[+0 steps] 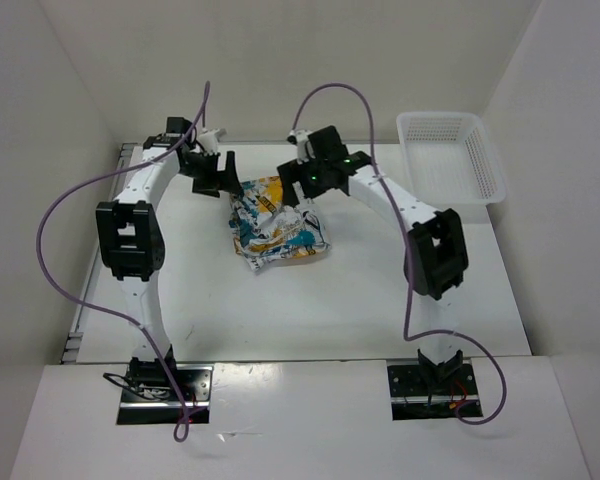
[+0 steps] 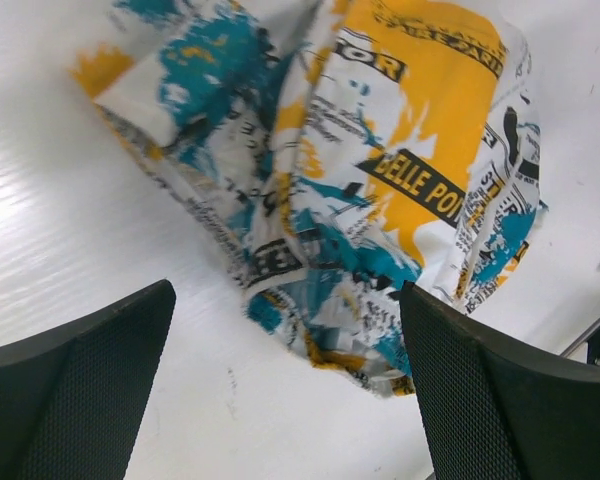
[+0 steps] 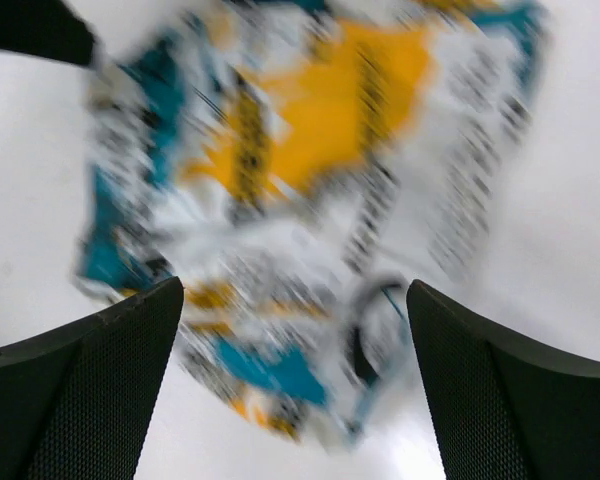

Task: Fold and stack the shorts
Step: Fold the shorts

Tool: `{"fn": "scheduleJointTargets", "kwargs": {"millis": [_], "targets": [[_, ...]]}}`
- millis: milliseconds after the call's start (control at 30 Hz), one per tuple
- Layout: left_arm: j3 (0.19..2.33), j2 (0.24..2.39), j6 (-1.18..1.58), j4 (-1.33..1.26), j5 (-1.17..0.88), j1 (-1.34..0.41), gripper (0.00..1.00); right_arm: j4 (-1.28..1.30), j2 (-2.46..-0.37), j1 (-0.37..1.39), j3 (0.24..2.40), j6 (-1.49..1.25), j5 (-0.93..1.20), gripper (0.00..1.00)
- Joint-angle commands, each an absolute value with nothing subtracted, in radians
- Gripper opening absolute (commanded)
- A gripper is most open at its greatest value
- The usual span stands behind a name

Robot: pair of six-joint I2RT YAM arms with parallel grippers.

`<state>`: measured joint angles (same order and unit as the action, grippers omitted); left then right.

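The shorts lie in a crumpled heap on the white table, white with teal, yellow-orange and black print. My left gripper hangs open just above the heap's far left edge; its view shows the shorts ahead of and between the wide-apart fingers, not gripped. My right gripper hangs open over the heap's far right part; its view shows the blurred shorts below and between the fingers, not gripped.
A white plastic mesh basket stands at the back right of the table. White walls close in the table at the left, back and right. Purple cables loop from both arms.
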<state>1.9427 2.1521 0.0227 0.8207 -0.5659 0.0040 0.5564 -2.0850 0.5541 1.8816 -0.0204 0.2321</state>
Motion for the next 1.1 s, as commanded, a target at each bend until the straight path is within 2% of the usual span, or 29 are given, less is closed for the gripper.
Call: {"fn": "scheduleJointTargets", "kwargs": {"millis": [0, 67, 133, 200, 233, 267, 333, 367, 433, 533, 567, 633, 667, 733, 767, 800, 933, 1067], "targets": [[1.905, 2.128, 0.0, 0.834, -0.592, -0.055, 1.0, 0.545, -1.953, 0.494, 1.705, 0.043, 0.21, 0.95], [1.905, 2.16, 0.0, 0.825, -0.531, -0.08, 1.0, 0.52, -1.918, 0.48, 1.582, 0.054, 0.232, 0.95], [1.896, 2.183, 0.0, 0.815, -0.496, -0.092, 0.95, 0.511, -1.904, 0.469, 1.511, 0.063, 0.244, 0.95], [1.905, 2.207, 0.0, 0.805, -0.486, -0.092, 0.73, 0.473, -1.893, 0.443, 1.418, 0.063, 0.288, 0.95], [1.905, 2.217, 0.0, 0.805, -0.486, -0.101, 0.73, 0.472, -1.893, 0.443, 1.404, 0.054, 0.299, 0.95], [1.92, 2.235, 0.0, 0.805, -0.462, -0.101, 0.59, 0.459, -1.893, 0.443, 1.394, 0.045, 0.299, 0.95], [1.93, 2.249, 0.0, 0.805, -0.436, -0.101, 0.47, 0.443, -1.904, 0.443, 1.381, 0.035, 0.337, 0.94], [1.94, 2.249, 0.0, 0.805, -0.417, -0.101, 0.36, 0.419, -1.919, 0.443, 1.37, 0.014, 0.337, 0.94], [1.94, 2.258, 0.0, 0.805, -0.402, -0.101, 0.27, 0.399, -1.949, 0.443, 1.37, -0.005, 0.363, 0.9], [1.94, 2.258, 0.0, 0.796, -0.365, -0.101, 0.23, 0.379, -1.982, 0.443, 1.37, -0.026, 0.391, 0.8], [1.94, 2.258, 0.0, 0.784, -0.344, -0.101, 0.23, 0.379, -2.002, 0.443, 1.38, -0.035, 0.391, 0.67], [1.94, 2.267, 0.0, 0.775, -0.334, -0.101, 0.23, 0.37, -2.016, 0.443, 1.381, -0.054, 0.4, 0.51], [1.954, 2.278, 0.0, 0.775, -0.334, -0.101, 0.23, 0.37, -2.025, 0.443, 1.381, -0.063, 0.4, 0.35], [1.982, 2.29, 0.0, 0.775, -0.325, -0.101, 0.24, 0.37, -2.025, 0.443, 1.381, -0.072, 0.4, 0.2], [2.009, 2.301, 0.0, 0.775, -0.325, -0.101, 0.24, 0.37, -2.025, 0.443, 1.358, -0.072, 0.4, 0.08], [2.023, 2.301, 0.0, 0.775, -0.325, -0.101, 0.25, 0.37, -2.011, 0.443, 1.347, -0.072, 0.4, 0.02], [2.101, 2.341, 0.0, 0.784, -0.314, -0.101, 0.25, 0.38, -1.948, 0.443, 1.26, -0.06, 0.432, 0.0], [2.102, 2.332, 0.0, 0.824, -0.397, -0.113, 0.25, 0.402, -1.814, 0.443, 1.142, -0.025, 0.486, 0.0]]}}
